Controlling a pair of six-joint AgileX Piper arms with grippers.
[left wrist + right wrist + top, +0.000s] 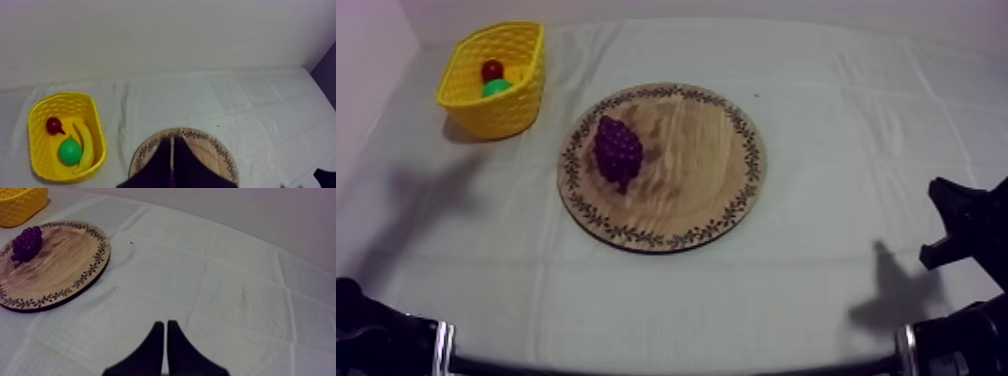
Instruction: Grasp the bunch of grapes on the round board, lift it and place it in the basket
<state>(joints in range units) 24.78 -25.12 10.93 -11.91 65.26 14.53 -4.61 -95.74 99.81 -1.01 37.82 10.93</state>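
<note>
A purple bunch of grapes [618, 150] lies on the left part of the round wooden board [701, 150] in the middle of the table. The yellow basket [521, 105] stands at the far left. In it are a small red fruit [492, 69] and a green pear [496, 88]. In the left wrist view a banana [85, 147] lies there too. My left gripper [172, 137] is shut on nothing, high above the table. My right gripper [165, 322] is shut and holds nothing, over bare cloth well to the right of the board [65, 258] and the grapes [26, 243].
My left arm [376, 335] is at the left edge of the table, my right arm [966, 230] at the right edge. A wall rises behind the table. Grey-white cloth stretches wide to the right of the board and in front of it.
</note>
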